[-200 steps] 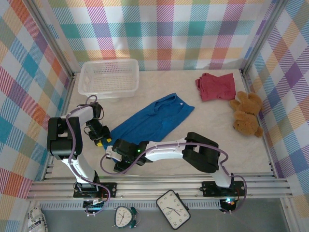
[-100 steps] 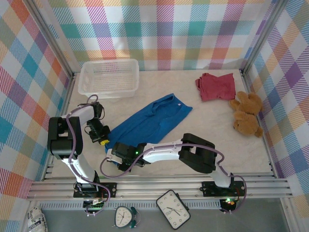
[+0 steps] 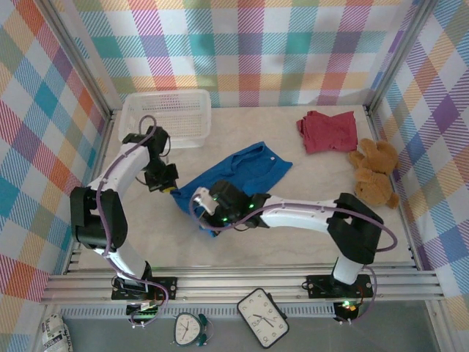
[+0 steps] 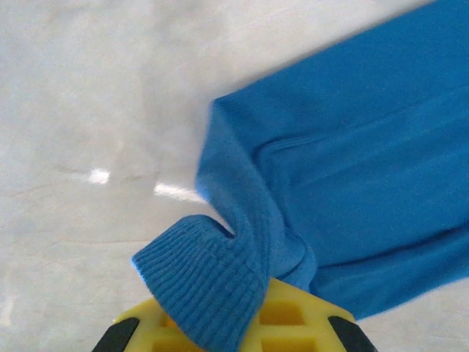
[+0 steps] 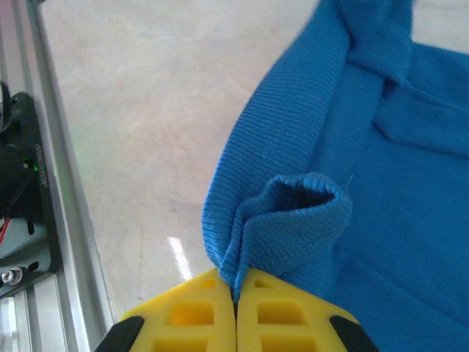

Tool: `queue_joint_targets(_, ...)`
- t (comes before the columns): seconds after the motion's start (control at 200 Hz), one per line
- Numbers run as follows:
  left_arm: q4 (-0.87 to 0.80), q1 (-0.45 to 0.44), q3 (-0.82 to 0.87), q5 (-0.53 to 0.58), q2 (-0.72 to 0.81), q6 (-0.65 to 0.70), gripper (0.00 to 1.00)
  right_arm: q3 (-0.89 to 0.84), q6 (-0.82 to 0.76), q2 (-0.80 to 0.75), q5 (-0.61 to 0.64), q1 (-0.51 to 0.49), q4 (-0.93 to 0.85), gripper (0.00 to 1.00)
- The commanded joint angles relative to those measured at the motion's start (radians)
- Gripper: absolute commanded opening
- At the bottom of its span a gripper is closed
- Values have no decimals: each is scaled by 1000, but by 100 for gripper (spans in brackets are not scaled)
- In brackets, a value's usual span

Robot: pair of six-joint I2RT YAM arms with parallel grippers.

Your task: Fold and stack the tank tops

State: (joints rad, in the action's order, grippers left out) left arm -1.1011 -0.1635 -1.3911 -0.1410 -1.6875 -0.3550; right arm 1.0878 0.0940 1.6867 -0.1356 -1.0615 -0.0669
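Lab test booth: plaid walls [image 3: 249, 51], aluminium rails [image 3: 242, 282].

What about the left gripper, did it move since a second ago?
Yes. The left gripper, shut on a corner of the blue tank top, has moved away from the near edge and closer to the white basket.

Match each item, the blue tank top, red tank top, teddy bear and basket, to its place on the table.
Items:
1. blue tank top
2. red tank top
3. teddy bear
4. basket

Places:
a. far left corner
b. right edge, midway back
c. centre
d. far right corner

Pairs: 1-c, 2-d, 3-b, 4-a
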Motion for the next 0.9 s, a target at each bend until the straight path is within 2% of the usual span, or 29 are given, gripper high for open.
queue_joint_targets(0.0, -30, -50, -117, -20, -81, -48, 0, -28, 31, -54, -111, 67, 8, 3)
queue_joint_targets(0.15, -42, -100, -275, -14, -207, -69, 1, -58, 30, -66, -225, 189, -13, 3)
queue_joint_targets(0.375, -68, -142, -498, -34, -386, -96, 2, -50, 0, -24, -326, 344, -37, 3)
queue_joint_targets(0.565, -115, -172, -694, -29, -518, -104, 2, -47, -23, 7, -345, 433, -50, 3)
queue_joint_targets(0.895, -141, -182, -878, -57, -695, -115, 6, -2, -44, 138, -358, 523, -65, 6)
